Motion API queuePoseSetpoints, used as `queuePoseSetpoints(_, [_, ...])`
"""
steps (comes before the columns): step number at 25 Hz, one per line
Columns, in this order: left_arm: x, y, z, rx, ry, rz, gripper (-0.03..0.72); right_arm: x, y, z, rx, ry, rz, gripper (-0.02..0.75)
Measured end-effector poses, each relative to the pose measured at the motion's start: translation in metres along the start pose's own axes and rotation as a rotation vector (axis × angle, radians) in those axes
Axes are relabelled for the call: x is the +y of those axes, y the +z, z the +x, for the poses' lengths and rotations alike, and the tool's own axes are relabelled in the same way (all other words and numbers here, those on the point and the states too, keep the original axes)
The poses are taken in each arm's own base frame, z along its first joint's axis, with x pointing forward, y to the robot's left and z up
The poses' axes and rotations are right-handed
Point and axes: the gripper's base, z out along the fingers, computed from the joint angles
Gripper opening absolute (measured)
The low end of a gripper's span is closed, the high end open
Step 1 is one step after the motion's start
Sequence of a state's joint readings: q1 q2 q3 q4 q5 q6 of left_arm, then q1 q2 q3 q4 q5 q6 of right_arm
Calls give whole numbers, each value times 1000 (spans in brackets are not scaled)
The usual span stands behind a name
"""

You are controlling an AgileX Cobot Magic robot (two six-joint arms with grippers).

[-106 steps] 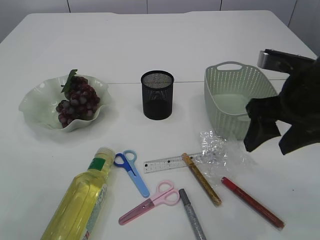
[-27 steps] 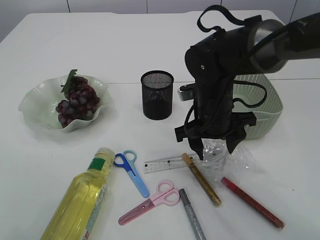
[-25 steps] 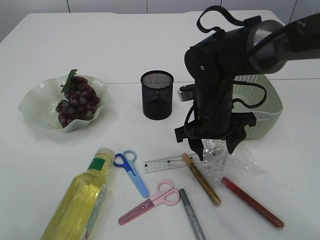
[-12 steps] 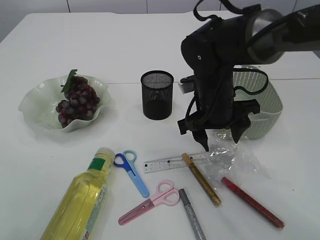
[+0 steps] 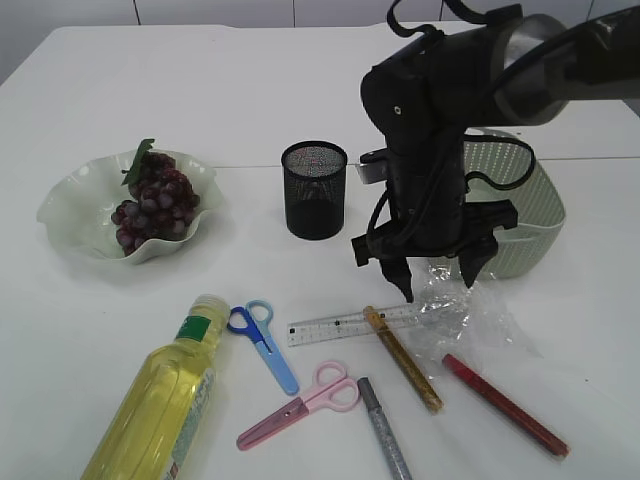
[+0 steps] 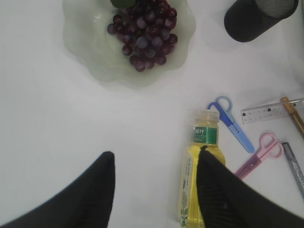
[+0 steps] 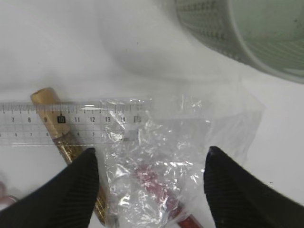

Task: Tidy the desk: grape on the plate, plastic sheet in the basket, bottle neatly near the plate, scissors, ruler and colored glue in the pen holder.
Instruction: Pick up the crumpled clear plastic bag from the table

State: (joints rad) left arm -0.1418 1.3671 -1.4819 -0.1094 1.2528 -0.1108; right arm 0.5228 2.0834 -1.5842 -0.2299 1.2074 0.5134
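My right gripper [image 5: 437, 288] hangs open just above the crumpled clear plastic sheet [image 5: 470, 315], its fingers either side of the plastic sheet [image 7: 161, 156] and apart from it. The sheet lies over the ruler's [image 5: 345, 325] right end and the red glue stick [image 5: 505, 405]. Gold [image 5: 402, 358] and silver [image 5: 385, 430] glue sticks, blue scissors [image 5: 265, 340] and pink scissors [image 5: 300, 403] lie nearby. The grapes [image 5: 155, 205] sit on the green plate [image 5: 70, 210]. My left gripper [image 6: 156, 154] is open and empty above the table, its right finger over the lying bottle [image 6: 202, 175].
The black mesh pen holder [image 5: 315, 190] stands at the centre, upright. The green basket [image 5: 520, 200] stands right behind my right arm, close to the plastic sheet. The bottle [image 5: 165, 400] lies at the front left edge.
My right gripper has come down toward the plastic sheet, still open. The sheet stays on the table and has spread out. Nothing else has moved.
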Motion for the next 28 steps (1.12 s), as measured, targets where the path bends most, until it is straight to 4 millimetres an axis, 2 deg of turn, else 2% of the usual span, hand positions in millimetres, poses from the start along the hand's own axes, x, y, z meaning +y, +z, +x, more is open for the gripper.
queuePoseSetpoints(14, [0,0,0,0,17,-2,407,2,-1,1,1,62,-1,506])
queuePoseSetpoints(21, [0,0,0,0,35,-3,406,15,8,4,4,39,34,506])
queuePoseSetpoints(28, [0,0,0,0,41,-5,406,12,11,1,-16,38,78,506])
